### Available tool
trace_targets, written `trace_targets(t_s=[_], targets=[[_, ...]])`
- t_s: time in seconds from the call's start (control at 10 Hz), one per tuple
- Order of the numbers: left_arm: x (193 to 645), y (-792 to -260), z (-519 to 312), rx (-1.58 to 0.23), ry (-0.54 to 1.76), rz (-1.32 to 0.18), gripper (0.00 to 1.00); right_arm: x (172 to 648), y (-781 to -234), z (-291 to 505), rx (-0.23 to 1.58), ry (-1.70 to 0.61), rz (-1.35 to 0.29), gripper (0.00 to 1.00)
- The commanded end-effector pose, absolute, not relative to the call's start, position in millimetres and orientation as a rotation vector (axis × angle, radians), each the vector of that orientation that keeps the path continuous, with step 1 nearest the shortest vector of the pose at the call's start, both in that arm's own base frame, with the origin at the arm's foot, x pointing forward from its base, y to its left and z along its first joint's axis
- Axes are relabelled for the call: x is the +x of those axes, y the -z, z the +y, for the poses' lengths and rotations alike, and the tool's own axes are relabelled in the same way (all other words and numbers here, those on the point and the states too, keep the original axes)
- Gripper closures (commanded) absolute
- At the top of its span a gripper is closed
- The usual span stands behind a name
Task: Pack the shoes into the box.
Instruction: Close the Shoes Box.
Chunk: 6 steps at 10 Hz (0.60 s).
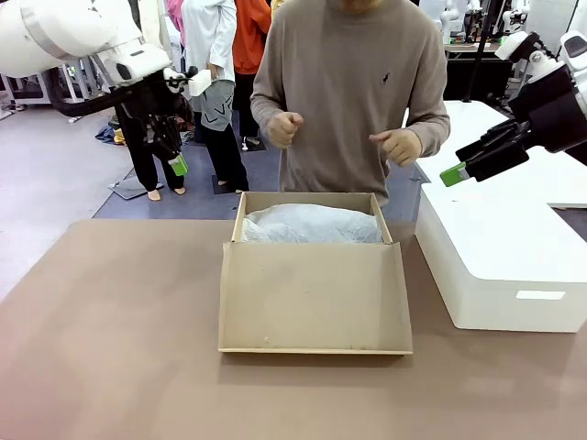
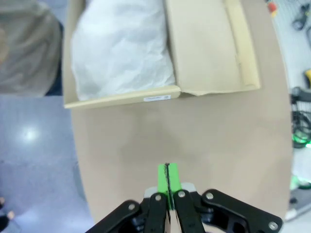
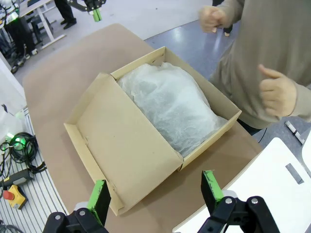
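**Progress.** The tan cardboard shoebox sits open at the middle of the table. Its hinged lid is folded flat on the robot's side of the tray. Crinkled white tissue paper is heaped across the whole tray, rising to about the rim. I cannot tell whether the shoes lie under that paper. No shoe is on the table around the shoebox or in either gripper. If the pair is already under the paper, my judgement is that only closing the lid is left. If not, the packing has yet to start.

**Person.** The person stands at the far side of the shoebox. Both hands are loosely fisted above its far edge and hold nothing.

**Left gripper**. It hangs well above the table, off the shoebox's left far corner. The green pads are pressed together with nothing between them, and it touches nothing.

**Right gripper**. It is raised to the right of the shoebox, over a larger white box that stands just beside it. The fingers are spread wide and empty, and they touch neither box.
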<state>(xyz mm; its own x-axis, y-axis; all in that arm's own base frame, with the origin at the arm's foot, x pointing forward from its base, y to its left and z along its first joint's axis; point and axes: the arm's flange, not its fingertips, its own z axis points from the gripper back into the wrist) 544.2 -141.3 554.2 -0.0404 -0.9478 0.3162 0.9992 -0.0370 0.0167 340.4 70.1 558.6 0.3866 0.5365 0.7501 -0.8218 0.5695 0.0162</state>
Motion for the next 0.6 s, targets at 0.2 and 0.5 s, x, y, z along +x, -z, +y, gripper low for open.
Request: trace_targets(t_s=[0.2, 0.5], targets=[[557.7, -555.0, -113.7, -0.33, 1.749, -0.245, 1.0, 341.4, -558.3, 69.7, 0.425, -0.896, -0.776, 0.0], [550.5, -550.6, -118.4, -0.305, 1.744, -0.245, 1.0, 341.4, -558.3, 69.7, 0.425, -0.896, -0.776, 0.0]])
